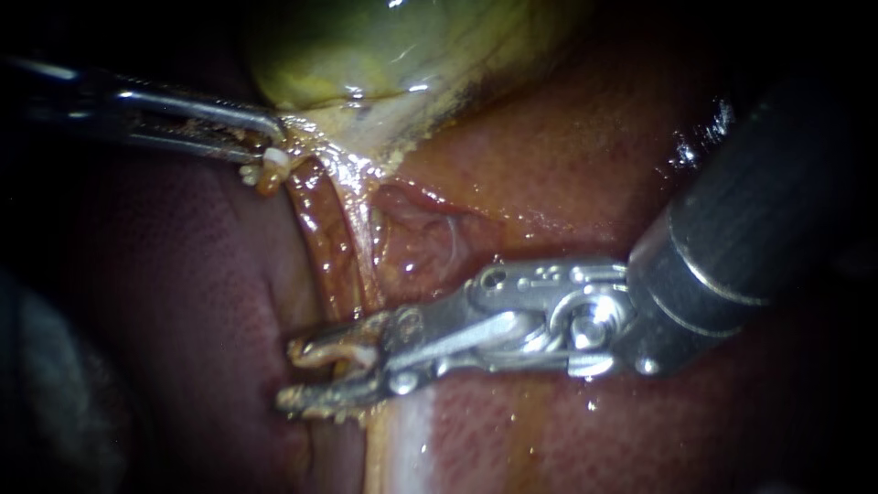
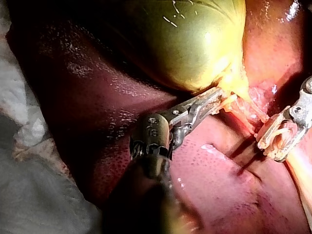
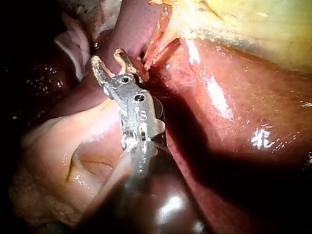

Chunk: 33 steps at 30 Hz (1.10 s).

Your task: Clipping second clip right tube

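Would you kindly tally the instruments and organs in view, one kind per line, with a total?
Instruments: 2 (left instrument, right instrument)
Gallbladder: 1
Liver: 1
Total: 4

Pale crumpled cloth (image 2: 29,195) lies behind and beside the left instrument (image 2: 218,98), past the edge of the dark red liver (image 2: 97,97). Blackness rings the lit tissue and is deepest behind the shaft of the right instrument (image 1: 291,375). The light is hard. Wet glints show on the liver beside that shaft and on the yellow-green gallbladder (image 2: 195,44) ahead of the left instrument.
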Each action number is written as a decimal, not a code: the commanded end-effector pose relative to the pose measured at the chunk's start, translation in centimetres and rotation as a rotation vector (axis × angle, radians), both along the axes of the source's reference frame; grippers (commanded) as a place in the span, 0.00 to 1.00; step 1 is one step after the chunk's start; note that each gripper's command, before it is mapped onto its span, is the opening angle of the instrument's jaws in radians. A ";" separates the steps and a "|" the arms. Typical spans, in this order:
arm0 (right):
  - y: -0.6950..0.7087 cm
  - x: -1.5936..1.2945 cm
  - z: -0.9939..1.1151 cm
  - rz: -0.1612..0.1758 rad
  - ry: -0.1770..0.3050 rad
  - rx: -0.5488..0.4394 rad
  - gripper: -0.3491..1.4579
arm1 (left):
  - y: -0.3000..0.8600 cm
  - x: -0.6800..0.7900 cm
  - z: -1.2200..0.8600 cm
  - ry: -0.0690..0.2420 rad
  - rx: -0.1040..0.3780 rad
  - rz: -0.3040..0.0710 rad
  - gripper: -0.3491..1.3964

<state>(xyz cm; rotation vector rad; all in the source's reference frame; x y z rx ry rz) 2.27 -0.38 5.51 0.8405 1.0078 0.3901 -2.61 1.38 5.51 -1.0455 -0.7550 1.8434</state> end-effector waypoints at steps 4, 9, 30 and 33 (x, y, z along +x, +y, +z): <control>0.03 -0.02 -0.04 0.000 0.000 0.003 0.35 | 0.00 0.00 0.00 0.000 0.000 0.000 0.00; 0.06 -0.09 -0.09 -0.002 0.003 0.006 0.43 | 0.01 0.00 0.00 0.000 0.000 0.000 0.00; 0.61 -0.95 -0.13 0.172 0.041 0.180 0.47 | 0.01 0.03 -0.01 -0.001 0.001 0.002 0.00; 0.62 -0.97 -0.01 0.176 0.027 0.181 0.47 | 0.01 0.03 -0.02 -0.001 0.001 0.002 0.00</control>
